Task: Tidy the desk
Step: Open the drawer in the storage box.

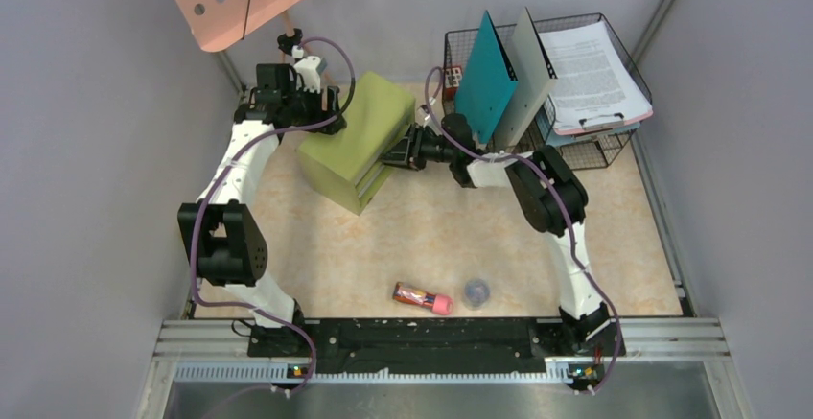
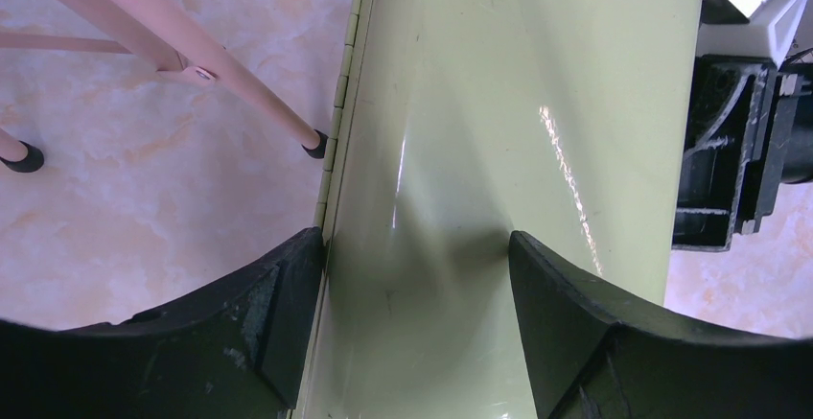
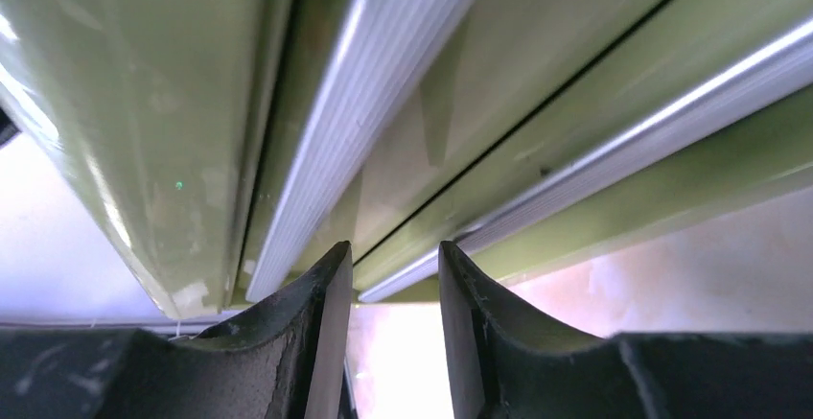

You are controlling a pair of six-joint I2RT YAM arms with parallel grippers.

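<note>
While the desk (image 1: pixel 431 237) lies below, left jaws wide over green box (image 1: pixel 360 127), right jaws slightly parted at its front.

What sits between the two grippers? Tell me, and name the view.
The olive-green drawer box fills that stretch: the left gripper is over its far left edge, the right gripper at its drawer front. The top external view shows it.

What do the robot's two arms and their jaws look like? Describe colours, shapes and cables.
The left arm and the right arm are built alike: slim white links between bulky black joint housings, on black bases. A thin purple cable runs along each arm. The jaws are matte black, curved and tapering toward the tips, with scuffed, worn faces in the wrist views.
</note>
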